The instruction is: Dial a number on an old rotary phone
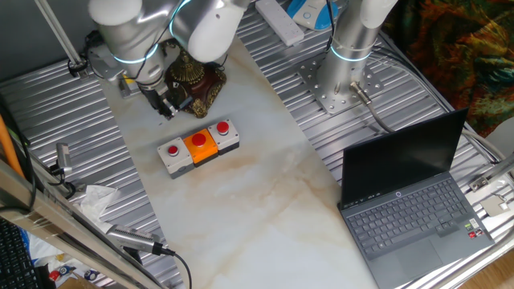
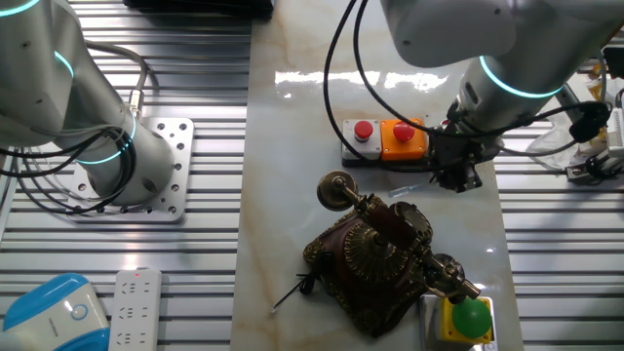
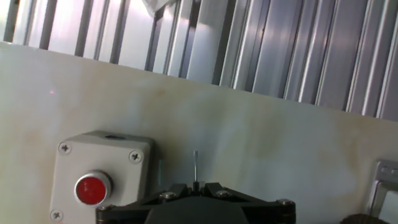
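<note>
My gripper [image 2: 458,178] is hanging low over the marble tabletop [image 2: 292,185], its fingers appearing pressed together around a thin pin that is sticking out past the tips in the hand view — I am judging them clenched on it. The old rotary phone [image 2: 375,255] is sitting just beside my fingers, apart from them and untouched, its handset lying in the cradle. The grey button box [image 2: 386,141] is lying close on my fingers' other side.
</note>
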Tool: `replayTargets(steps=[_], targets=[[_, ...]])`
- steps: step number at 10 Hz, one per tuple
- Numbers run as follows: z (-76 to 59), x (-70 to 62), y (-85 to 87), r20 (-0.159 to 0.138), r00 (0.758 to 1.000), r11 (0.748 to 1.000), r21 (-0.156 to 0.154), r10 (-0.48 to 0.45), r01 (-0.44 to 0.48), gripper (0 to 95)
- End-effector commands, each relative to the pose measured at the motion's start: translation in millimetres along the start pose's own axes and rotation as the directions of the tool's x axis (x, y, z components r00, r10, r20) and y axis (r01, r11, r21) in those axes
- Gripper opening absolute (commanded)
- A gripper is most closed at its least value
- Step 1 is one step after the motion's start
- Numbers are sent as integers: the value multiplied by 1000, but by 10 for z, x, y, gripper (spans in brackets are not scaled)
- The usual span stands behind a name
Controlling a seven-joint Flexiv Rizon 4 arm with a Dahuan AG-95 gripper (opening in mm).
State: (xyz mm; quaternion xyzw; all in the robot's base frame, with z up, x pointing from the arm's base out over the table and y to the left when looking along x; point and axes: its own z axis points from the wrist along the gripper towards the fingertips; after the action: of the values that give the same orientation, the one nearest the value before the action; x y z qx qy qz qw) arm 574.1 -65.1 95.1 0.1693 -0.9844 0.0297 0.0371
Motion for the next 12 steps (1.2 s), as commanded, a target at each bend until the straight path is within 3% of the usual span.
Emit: replayTargets(steps=[1, 4, 6, 10, 12], targets=[[-22, 2, -57, -20, 998, 997, 45, -59, 60, 0], [-56, 7, -77, -37, 994, 992, 73, -99, 102, 0], [-87, 11, -96, -25, 992, 990, 72, -124, 125, 0], [-235, 33, -127, 38, 982, 980, 85, -186, 182, 0], [-308, 66, -194, 54, 976, 975, 84, -212, 207, 0]])
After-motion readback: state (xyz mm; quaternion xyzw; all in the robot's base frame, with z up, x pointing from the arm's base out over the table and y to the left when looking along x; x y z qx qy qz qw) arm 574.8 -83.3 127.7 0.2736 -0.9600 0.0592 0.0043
